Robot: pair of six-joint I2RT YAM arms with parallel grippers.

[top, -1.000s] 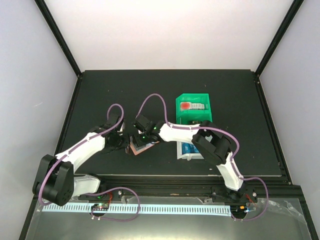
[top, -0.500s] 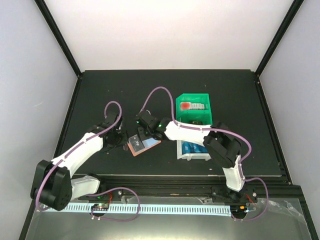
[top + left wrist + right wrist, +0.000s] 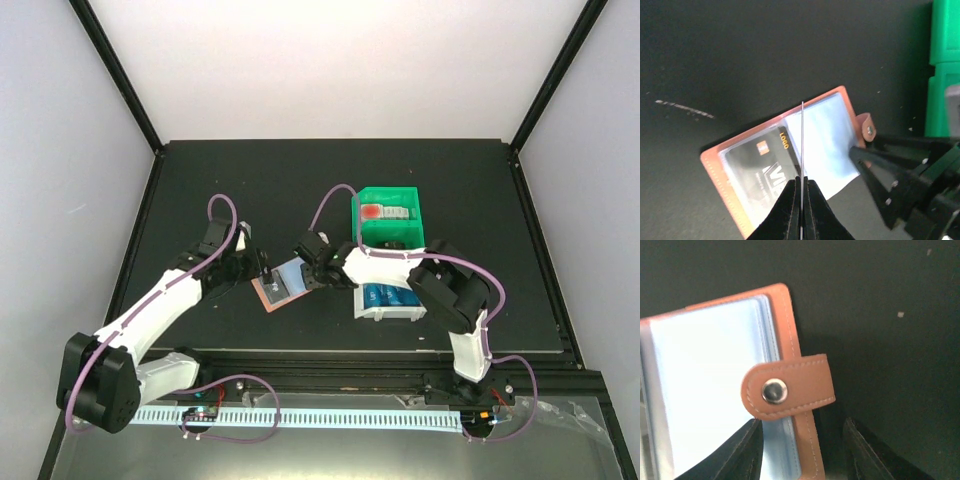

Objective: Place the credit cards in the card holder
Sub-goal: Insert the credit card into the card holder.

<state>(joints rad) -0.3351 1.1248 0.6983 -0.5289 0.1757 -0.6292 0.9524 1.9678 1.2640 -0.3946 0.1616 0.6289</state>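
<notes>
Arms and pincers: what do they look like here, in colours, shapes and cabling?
Both the left arm and the right arm have white link shells and bulky black joints. A mauve cable loops loosely along each. The left pincer and right pincer have slim matte black fingers tapering to the tips. No markings are legible.

L arm [image 3: 160, 300] & R arm [image 3: 385, 266]: white shells w/ black joints & bases, thin purple cable [image 3: 338, 187] looping over each. L gripper [image 3: 801, 186] & R gripper [image 3: 801, 452]: matte black, tapered fingers [image 3: 787, 212].
</notes>
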